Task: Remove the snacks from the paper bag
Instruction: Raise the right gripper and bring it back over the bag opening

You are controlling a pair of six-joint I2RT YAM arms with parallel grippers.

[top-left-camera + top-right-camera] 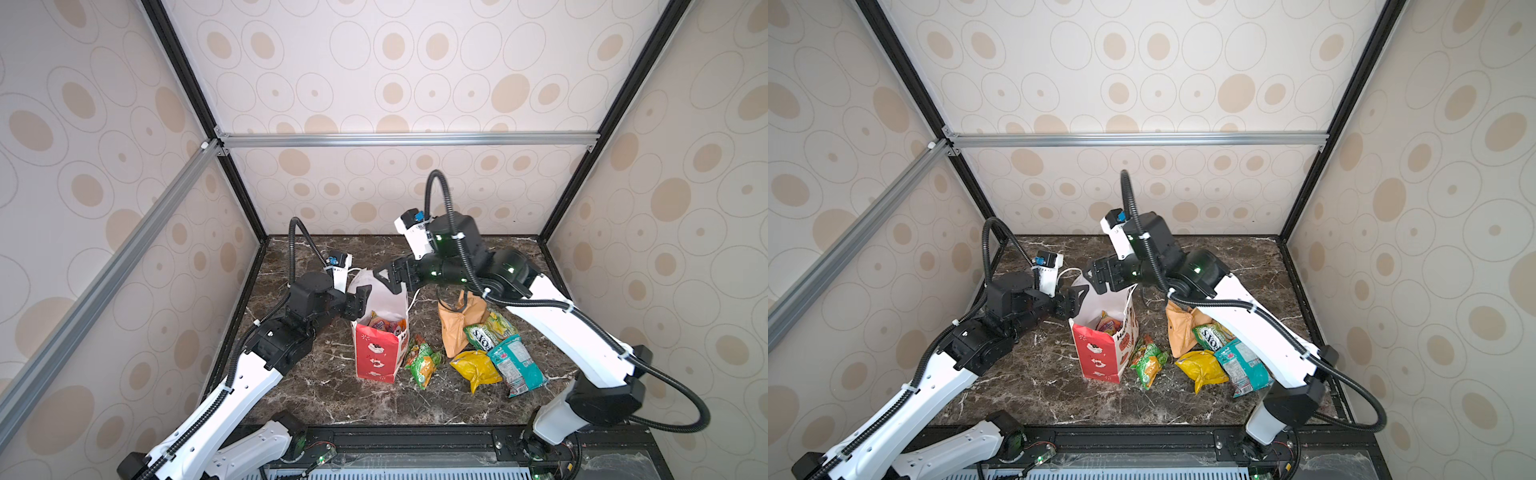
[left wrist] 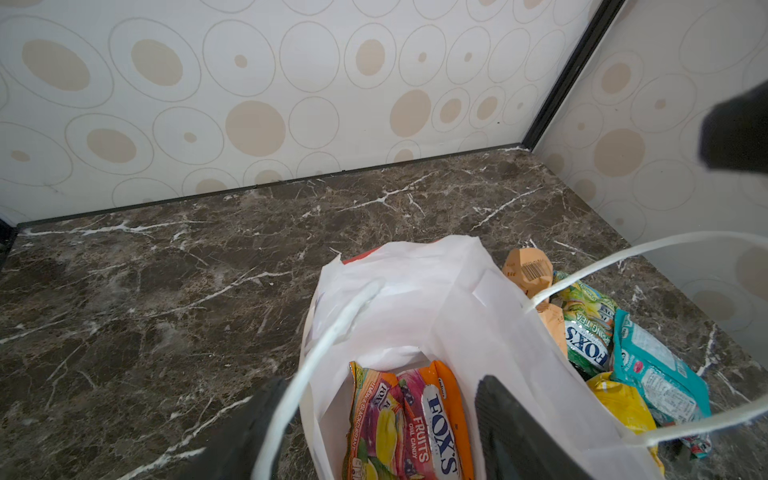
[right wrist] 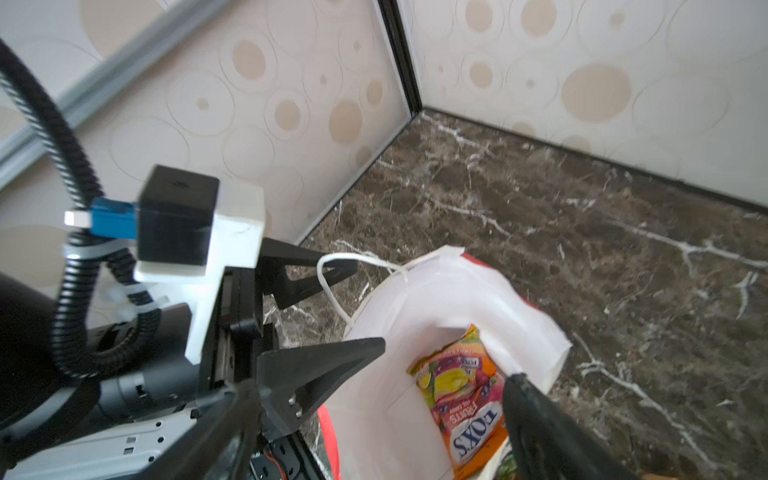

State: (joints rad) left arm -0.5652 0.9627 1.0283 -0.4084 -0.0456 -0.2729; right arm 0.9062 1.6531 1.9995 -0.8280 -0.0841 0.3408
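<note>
- right end effector [image 3: 382,384]: jaws apart, nothing clamped. It hangs over the open mouth of the paper bag [image 1: 376,357], with its fingertips well above the packet inside.
- left end effector [image 2: 382,382]: jaws apart, not clamped. It sits at the bag's left rim; one finger [image 2: 249,432] is outside the wall and the other is over the white inside. A white cord handle [image 2: 332,332] loops between them.
- Paper bag stands upright on the marble worktop [image 1: 332,395], mouth open, between the two arms.
- orange FOX'S packet [image 2: 415,419]: inside the bag, leaning on the wall, not yet out. Cannot tell whether anything lies under it.
- Already out, on the worktop to the right of the bag:
- green-and-red packet [image 1: 424,359], just beside the bag's base.
- tan kraft pouch [image 1: 455,328], crumpled, farther back under the right arm.
- green FOX'S packet [image 1: 488,332], overlapping the pouch.
- yellow packet [image 1: 476,368], touching the teal one.
- teal packet [image 1: 517,365], nearest the right arm's base.
- Progress, as a judgement: five packets out and one visible in the bag, so the task is nearly done.
- Left to do: right arm reaches in for the orange packet and sets it with the others; left looks placed to steady the rim.
</note>
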